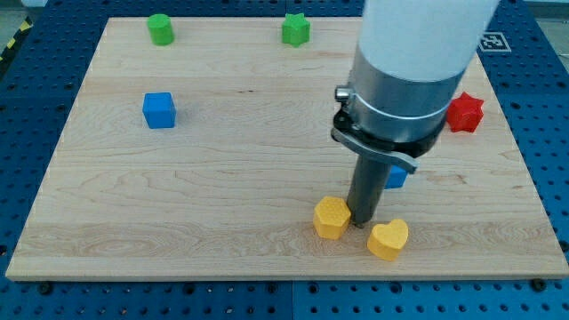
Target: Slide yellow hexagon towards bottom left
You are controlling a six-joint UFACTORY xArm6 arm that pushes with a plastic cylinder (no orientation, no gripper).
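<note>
you have my tip point(360, 222) touching the right side of the yellow hexagon point(331, 217), a bare rod end effector holding nothing, with the yellow heart point(388, 238) just right of it, and most of the counter point(222, 160) toward bottom left remains.

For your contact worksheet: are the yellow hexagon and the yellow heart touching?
Apart. The camera view shows bare board between the yellow hexagon and the yellow heart.
</note>
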